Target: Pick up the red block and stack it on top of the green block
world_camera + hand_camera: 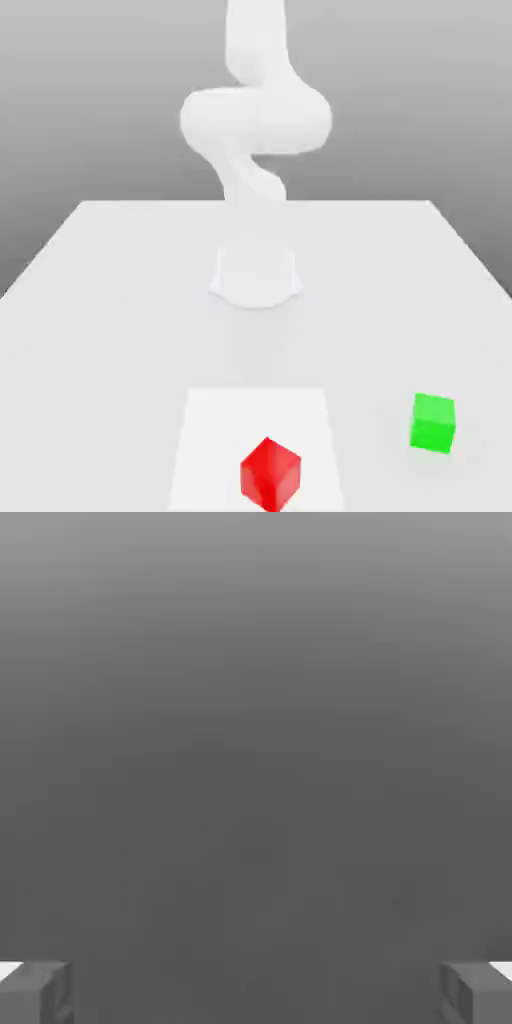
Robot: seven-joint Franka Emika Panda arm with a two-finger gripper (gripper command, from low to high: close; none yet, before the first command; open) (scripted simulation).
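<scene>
The place was a bare simulated test scene, not any lived-in room. A plain white table (120, 290) stood against a featureless grey gradient with no walls or furnishings. A smooth white arm (255, 130) rose from a round base, and two flat-coloured cubes cast little shadow. The paler square (215, 420) was perhaps a marked zone.

Red block (270, 473) on the table (100, 300) before the arm (255, 130) — green block (433, 422) toward the exterior view's right
</scene>
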